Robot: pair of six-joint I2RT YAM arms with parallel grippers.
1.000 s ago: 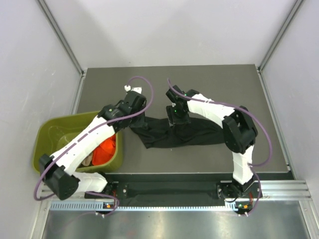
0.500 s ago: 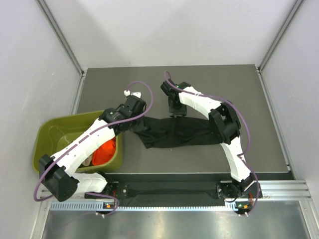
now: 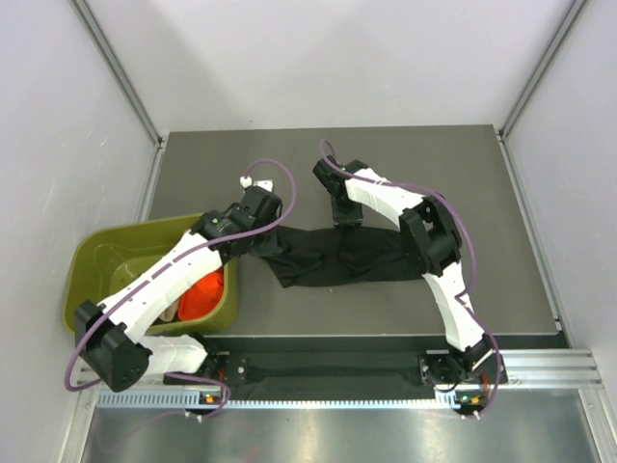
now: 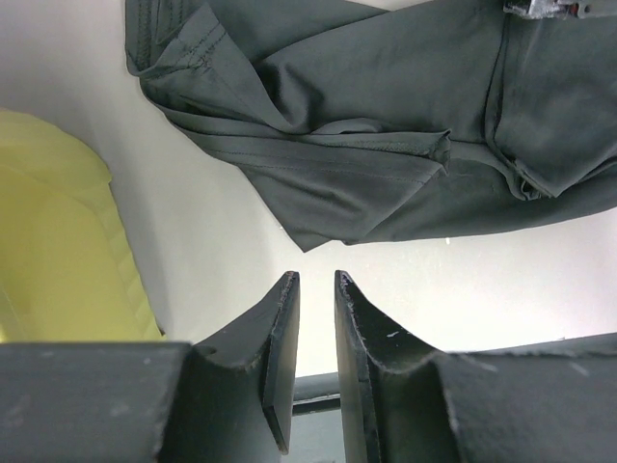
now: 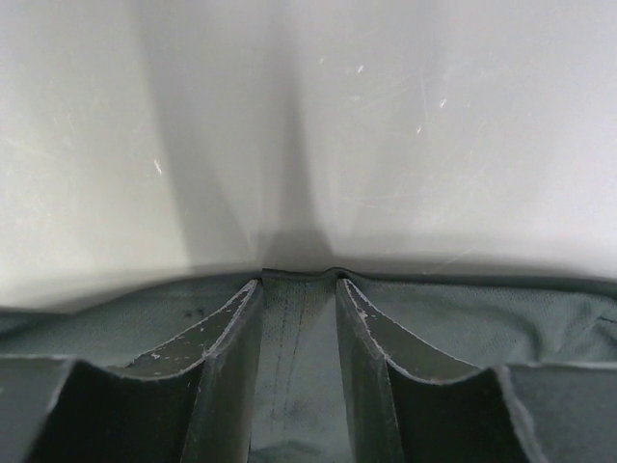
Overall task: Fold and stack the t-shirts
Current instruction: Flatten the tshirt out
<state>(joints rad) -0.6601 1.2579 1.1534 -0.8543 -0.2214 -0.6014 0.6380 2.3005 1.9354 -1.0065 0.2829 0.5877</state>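
While your right arm [image 3: 424, 236] tucked its elbow in over the last second, the right fingers [image 5: 217, 357] travelled a little toward the far side of the worktop [image 3: 434, 164] and reached the far edge of the black t-shirt [image 3: 337, 258]. You could see in the right wrist view that they were still partly open around a fold of that dark hem, with bare worktop just beyond the tips. The shirt itself lay rumpled across the middle of the worktop, stretched left to right, one sleeve bunched at its left end.

Your left fingers [image 4: 278, 347] had barely moved and hung over the worktop at the shirt's near left corner. They were drawn almost together with only a narrow slit between them, and they held nothing.

The orange-red t-shirt [image 3: 204, 294] and the beige t-shirt [image 3: 170, 312] sat in the olive-green tub [image 3: 92, 265] at the left edge.

That small reach looked like getting ready to grip the cloth, so you were early in the task: no shirt was folded and nothing was stacked. Both hands probably needed a hold on the cloth before the shirt could be drawn flat.
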